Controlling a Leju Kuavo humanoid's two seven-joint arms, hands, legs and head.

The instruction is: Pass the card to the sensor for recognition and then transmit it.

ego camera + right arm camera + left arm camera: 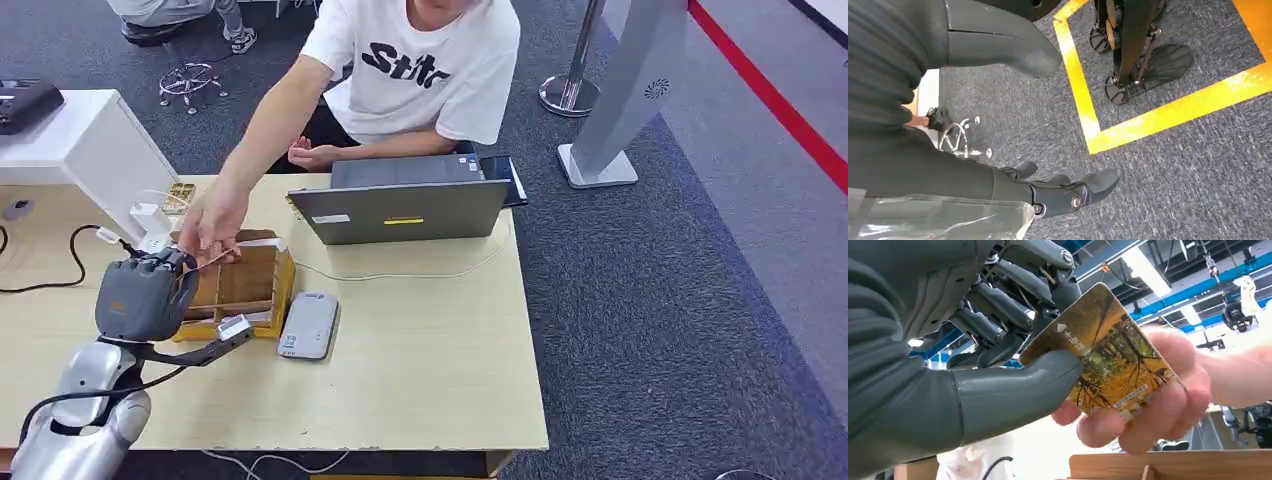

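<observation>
My left hand (145,295) is raised over the wooden box (248,285) at the table's left. It pinches a yellow card with a tree picture (1118,360) between thumb and fingers. A person's hand (212,222) reaches across the table, and its fingers (1158,415) grip the card's other end. In the head view the card (207,263) is a thin edge between the two hands. The grey-white card sensor (308,325) lies flat on the table just right of the box. My right hand (948,170) hangs over the carpet with thumb and fingers apart, holding nothing.
A person in a white T-shirt (420,70) sits behind the table. A grey laptop (400,210) stands at the back, its white cable (400,275) crossing the tabletop. A white box (85,150) and a plug strip (150,220) are at the back left.
</observation>
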